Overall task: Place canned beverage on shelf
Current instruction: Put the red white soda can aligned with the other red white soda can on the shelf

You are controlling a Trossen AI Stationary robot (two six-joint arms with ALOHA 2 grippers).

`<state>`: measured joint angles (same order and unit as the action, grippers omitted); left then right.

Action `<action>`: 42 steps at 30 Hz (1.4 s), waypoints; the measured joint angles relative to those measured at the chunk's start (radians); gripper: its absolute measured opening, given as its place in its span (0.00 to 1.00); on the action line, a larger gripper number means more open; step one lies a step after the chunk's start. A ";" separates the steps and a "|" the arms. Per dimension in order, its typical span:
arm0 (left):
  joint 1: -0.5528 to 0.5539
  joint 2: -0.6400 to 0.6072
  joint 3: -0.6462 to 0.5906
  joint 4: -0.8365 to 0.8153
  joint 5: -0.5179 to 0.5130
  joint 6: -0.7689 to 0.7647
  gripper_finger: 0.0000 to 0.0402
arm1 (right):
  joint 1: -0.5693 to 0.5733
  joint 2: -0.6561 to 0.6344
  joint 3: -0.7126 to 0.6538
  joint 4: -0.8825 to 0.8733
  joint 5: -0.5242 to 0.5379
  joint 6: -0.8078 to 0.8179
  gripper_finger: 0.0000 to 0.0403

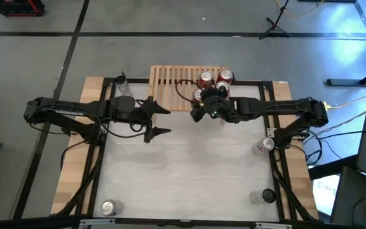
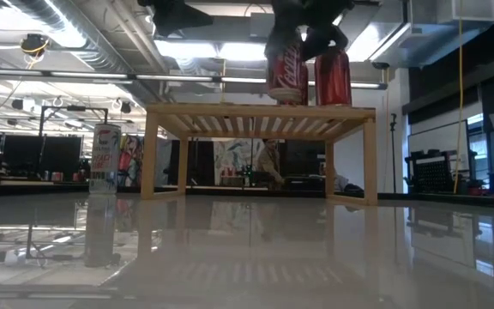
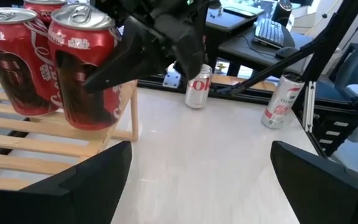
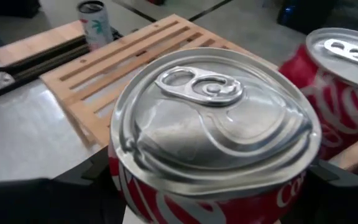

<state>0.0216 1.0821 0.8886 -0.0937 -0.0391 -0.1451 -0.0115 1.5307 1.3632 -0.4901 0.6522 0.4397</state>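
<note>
Right wrist view: a red can [image 4: 213,134] is clamped between the right gripper's [image 1: 202,107] fingers, tilted and just off the shelf [image 1: 170,81] at its right end, beside three more cans [image 1: 216,78]. Left gripper [image 1: 159,120] hangs spread over the table [image 1: 189,165].

The right arm reached in from the table's right side, stretched toward the far edge, its wrist bent downward. The right gripper [image 1: 207,105] had its two fingers [image 3: 120,59] closed around a red can [image 4: 213,137] — the can tilted and just off the shelf [image 1: 170,81]. The left arm lay extended from the left, its gripper [image 1: 161,121] spread wide and empty — above the tabletop, apart from the right one.
</note>
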 joint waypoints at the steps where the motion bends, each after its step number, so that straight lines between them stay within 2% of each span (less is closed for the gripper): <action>1: 0.000 0.000 0.000 0.000 0.000 0.004 0.93 | 0.006 0.000 0.002 0.007 -0.010 -0.003 0.69; 7: -0.002 0.000 0.000 -0.001 0.043 0.006 0.93 | 0.104 -0.001 0.014 0.024 -0.087 -0.014 0.69; 11: -0.023 0.000 0.000 -0.004 0.066 -0.008 0.93 | 0.184 0.005 -0.005 0.033 -0.111 0.037 0.69; 17: -0.068 0.001 0.000 -0.036 -0.011 -0.048 0.93 | 0.258 0.046 -0.147 0.103 -0.086 0.143 0.69; 26: -0.124 0.017 -0.001 -0.047 -0.105 -0.165 0.93 | 0.281 0.179 -0.322 0.364 -0.079 0.211 0.69; 33: -0.177 0.035 -0.002 -0.072 -0.125 -0.321 0.93 | 0.280 0.275 -0.322 0.487 -0.080 0.183 0.69; 41: -0.214 0.066 -0.002 -0.085 -0.126 -0.325 0.93 | 0.280 0.346 -0.319 0.573 -0.069 0.170 0.69; 42: -0.216 0.070 -0.002 -0.084 -0.128 -0.325 0.93 | 0.280 0.348 -0.319 0.578 -0.068 0.170 0.72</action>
<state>-0.1942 1.1520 0.8871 -0.1774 -0.1670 -0.4706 0.2687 1.8785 1.0447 0.0882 0.5842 0.6094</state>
